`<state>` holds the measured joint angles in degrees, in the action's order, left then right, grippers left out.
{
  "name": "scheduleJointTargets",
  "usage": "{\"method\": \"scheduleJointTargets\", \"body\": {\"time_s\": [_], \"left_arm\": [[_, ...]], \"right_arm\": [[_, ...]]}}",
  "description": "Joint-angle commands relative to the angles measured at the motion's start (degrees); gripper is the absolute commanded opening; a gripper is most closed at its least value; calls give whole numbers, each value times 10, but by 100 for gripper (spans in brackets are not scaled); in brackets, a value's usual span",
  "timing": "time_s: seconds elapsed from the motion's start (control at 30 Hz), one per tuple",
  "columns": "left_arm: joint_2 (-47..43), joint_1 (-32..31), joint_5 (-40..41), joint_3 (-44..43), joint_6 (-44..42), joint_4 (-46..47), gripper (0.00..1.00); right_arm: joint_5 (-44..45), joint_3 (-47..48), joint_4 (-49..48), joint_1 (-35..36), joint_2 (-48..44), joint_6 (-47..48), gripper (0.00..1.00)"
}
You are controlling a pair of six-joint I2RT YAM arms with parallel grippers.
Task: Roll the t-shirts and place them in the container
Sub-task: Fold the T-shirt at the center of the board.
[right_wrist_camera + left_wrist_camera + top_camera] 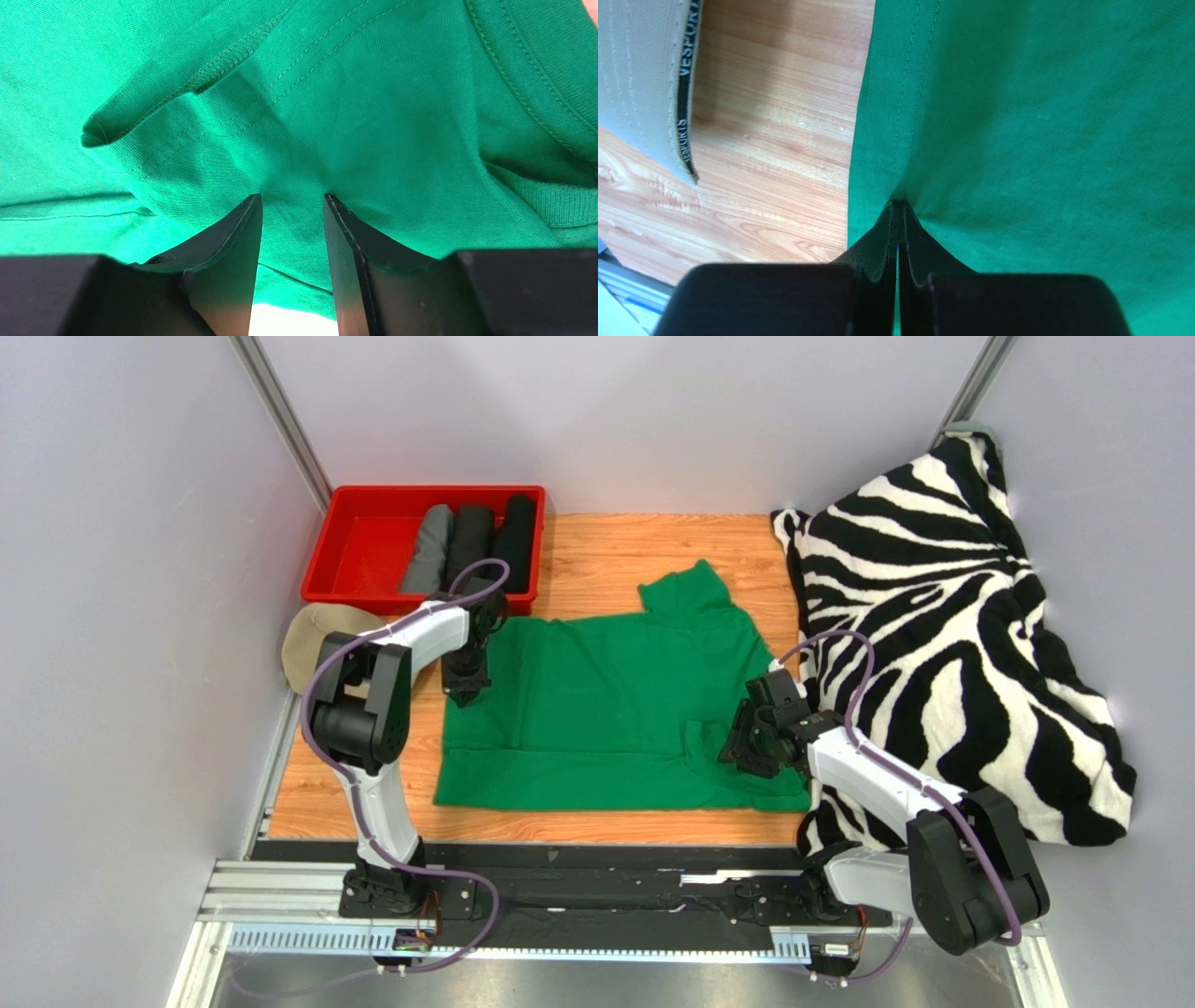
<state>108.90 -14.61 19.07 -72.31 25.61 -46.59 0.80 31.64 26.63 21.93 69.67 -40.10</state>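
Left arm reaching down, left fingers (889, 241) clenching left hem of green t-shirt (603, 700). Right arm bending low, right fingers (235, 245) standing parted, tips pressing into green t-shirt. Green t-shirt lying spread on wooden table (603, 546); grey walls (631, 406) enclosing.

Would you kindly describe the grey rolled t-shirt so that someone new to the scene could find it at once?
Look to the far left corner of the wooden table, where a red plastic tray sits. Three rolled cloth shirts lie side by side in its right half. The grey rolled t-shirt is the leftmost of them and the only one not black.
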Motion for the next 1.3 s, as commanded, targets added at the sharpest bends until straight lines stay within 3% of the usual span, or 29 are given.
{"method": "scheduleJointTargets", "body": {"time_s": [0.0, 0.13, 0.17, 0.2, 0.3, 0.33, 0.47, 0.6, 0.83, 1.13, 1.27], "left_arm": [[-6, 12, 26, -2, -7, -19, 0], [-23, 33, 6, 9, -20, -9, 2], [-27, 33, 3, 9, -20, -9, 8], [-35, 33, -19, 9, -23, -7, 24], [-90, 33, -43, 25, -4, -7, 46], [-128, 33, -49, 32, 2, -7, 49], [-244, 33, -77, 103, 73, -18, 51], [-373, 32, -119, 247, 209, -22, 37], [-540, 33, -117, 366, 334, -70, 36], [-505, 33, -114, 387, 363, -70, 48], [-507, 33, -93, 388, 380, -86, 48]], "right_arm": [[0, -1, -11, -3, -5, 2, 44], [3, -4, -6, -8, -12, 5, 44], [3, -4, -7, -8, -11, 5, 44], [2, -4, -6, -8, -11, 6, 44], [0, 2, -5, -8, -9, 9, 44], [0, 4, -4, -8, -9, 11, 44], [0, 25, 12, -8, -15, 18, 44], [6, 50, 25, -8, -6, 29, 44], [0, 65, 11, -8, 36, 34, 44], [3, 69, 1, -14, 69, 42, 44], [0, 65, -3, -22, 74, 45, 45]]}}
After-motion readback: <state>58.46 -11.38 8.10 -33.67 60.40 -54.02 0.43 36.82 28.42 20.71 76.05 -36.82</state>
